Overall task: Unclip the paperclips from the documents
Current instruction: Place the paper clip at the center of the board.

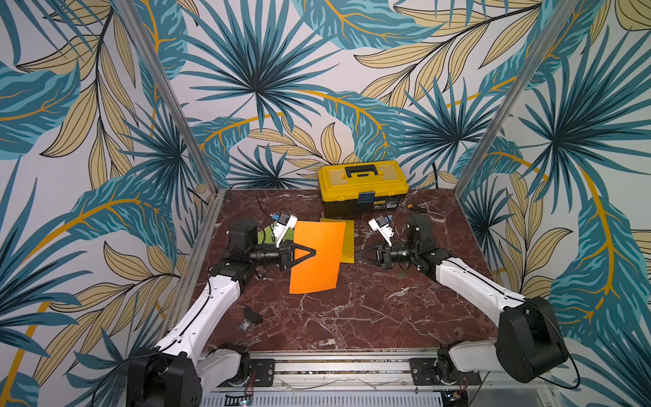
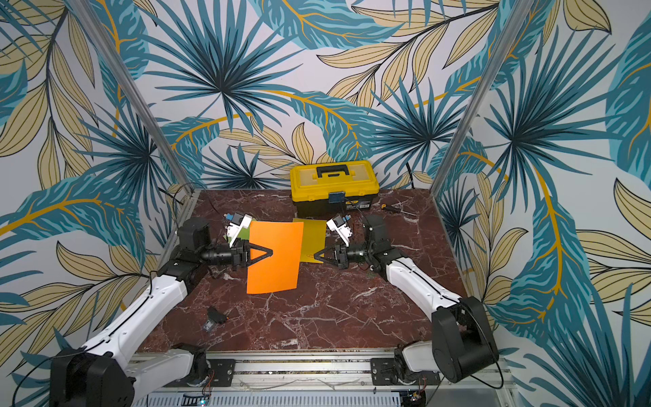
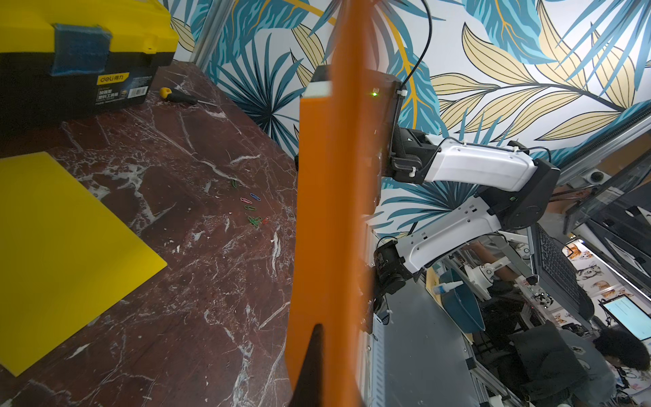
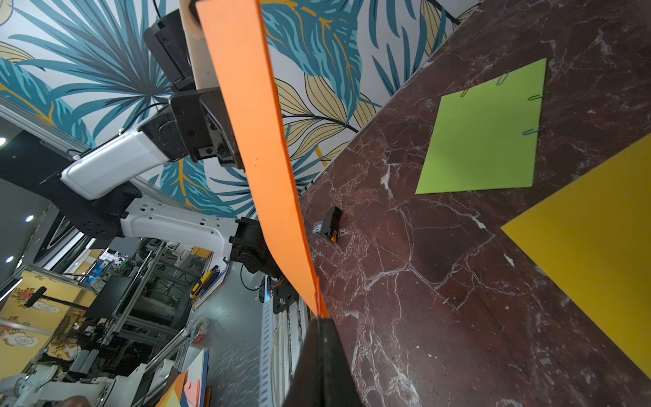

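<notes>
Left gripper point(image 1: 313, 252) is clamped on the orange sheet point(image 1: 324, 275), held up above mid-table; right gripper point(image 1: 358, 261) is closed just right of it. Paperclips point(image 4: 536, 97) sit on the green sheet point(image 4: 482, 141), far left; each is best slid off edgewise.

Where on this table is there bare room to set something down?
The widest bare tabletop lies in front, between the orange sheet, the front rail and the right arm, apart from a small black gadget. The back is crowded: toolbox, yellow sheet, green sheet, screwdriver, and loose paperclips near the right arm.
</notes>
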`<state>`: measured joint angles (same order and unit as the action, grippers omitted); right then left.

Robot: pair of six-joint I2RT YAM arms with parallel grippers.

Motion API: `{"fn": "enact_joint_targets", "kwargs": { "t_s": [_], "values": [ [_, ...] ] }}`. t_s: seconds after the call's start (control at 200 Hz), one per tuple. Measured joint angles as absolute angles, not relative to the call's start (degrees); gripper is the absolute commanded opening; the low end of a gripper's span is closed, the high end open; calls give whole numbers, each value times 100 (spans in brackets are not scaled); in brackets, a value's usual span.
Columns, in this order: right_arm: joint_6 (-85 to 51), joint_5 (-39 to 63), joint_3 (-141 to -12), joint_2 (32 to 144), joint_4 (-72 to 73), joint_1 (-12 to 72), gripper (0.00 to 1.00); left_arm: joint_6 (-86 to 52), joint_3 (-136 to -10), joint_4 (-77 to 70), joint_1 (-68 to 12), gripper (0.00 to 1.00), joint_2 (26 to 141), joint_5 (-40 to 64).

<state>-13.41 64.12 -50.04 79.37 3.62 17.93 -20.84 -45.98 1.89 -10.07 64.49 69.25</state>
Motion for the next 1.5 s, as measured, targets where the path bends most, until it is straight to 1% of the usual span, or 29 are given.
{"fn": "enact_joint_targets", "kwargs": {
  "t_s": [0.105,0.27,0.586,0.721,0.886,1.272,1.497],
  "values": [
    [-1321,6178,-4967,7900,266,1723,0,-2084,-4600,189,-1004,0,6449,6925],
    [-1435,5537,-4650,7655,213,1435,0,-2084,-4598,189,-1004,0,6449,6925],
    [-2001,3524,-4270,7690,-434,340,0,-2084,-4598,189,-1004,0,6449,6925],
    [-2322,2947,-4165,7898,-642,-45,0,-2082,-4589,187,-1004,0,6449,6925],
    [-2652,2571,-4071,8189,-742,-290,0,-2084,-4499,187,-1002,0,6416,6923],
    [-2832,2268,-4062,8597,-982,-338,0,-2084,-4471,189,-1002,0,6403,6923],
    [-2829,2191,-4064,8643,-1173,-340,9,-2082,-4471,187,-1002,0,6396,6923]
  ]
}}
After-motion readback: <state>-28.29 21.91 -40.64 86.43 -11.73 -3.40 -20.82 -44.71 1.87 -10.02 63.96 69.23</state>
